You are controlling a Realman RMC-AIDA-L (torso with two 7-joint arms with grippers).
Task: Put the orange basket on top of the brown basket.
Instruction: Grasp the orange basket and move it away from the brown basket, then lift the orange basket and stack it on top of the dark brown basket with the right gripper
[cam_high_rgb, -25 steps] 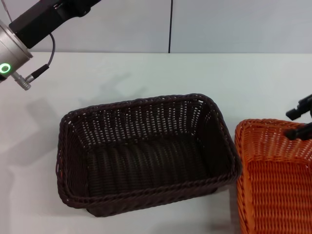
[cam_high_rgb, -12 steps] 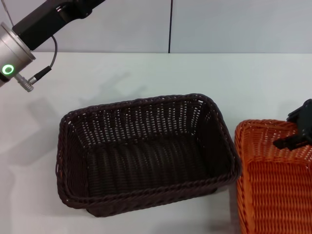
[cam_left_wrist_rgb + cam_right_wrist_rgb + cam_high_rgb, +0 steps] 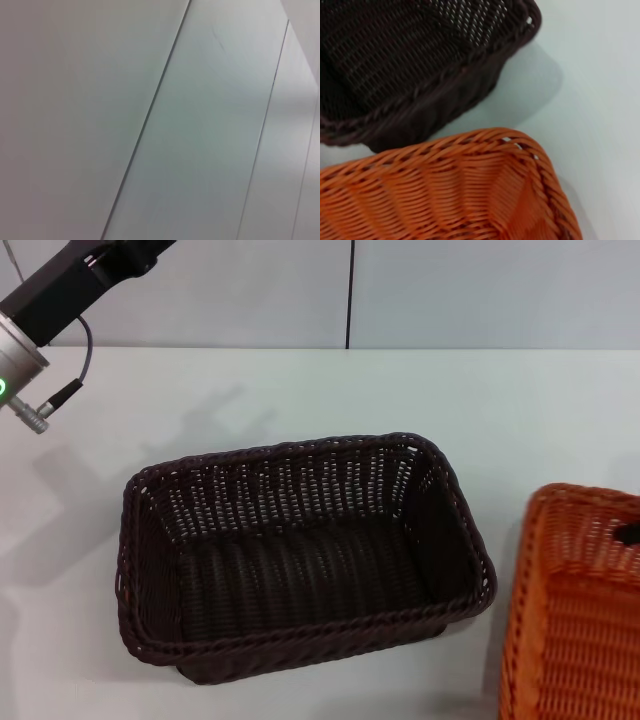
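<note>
The brown basket [image 3: 290, 451] stands empty in the middle of the white table, long side across the head view. The orange basket [image 3: 575, 620] is to its right, apart from it by a strip of table and cut off by the picture's right edge. Only a small dark piece of my right gripper [image 3: 632, 534] shows, at the orange basket's far rim. The right wrist view looks down on the orange basket's corner [image 3: 445, 195], with the brown basket's corner [image 3: 395, 60] beside it. My left arm [image 3: 60, 290] is raised at the far left, its gripper out of view.
The white table [image 3: 300, 390] stretches behind and to the left of the brown basket, up to a pale panelled wall [image 3: 450, 290]. The left wrist view shows only wall panels [image 3: 200, 125].
The orange basket has shifted to the right, widening the gap to the brown basket. The right gripper has moved right, nearly out of the picture. The left arm has drifted slightly left.
</note>
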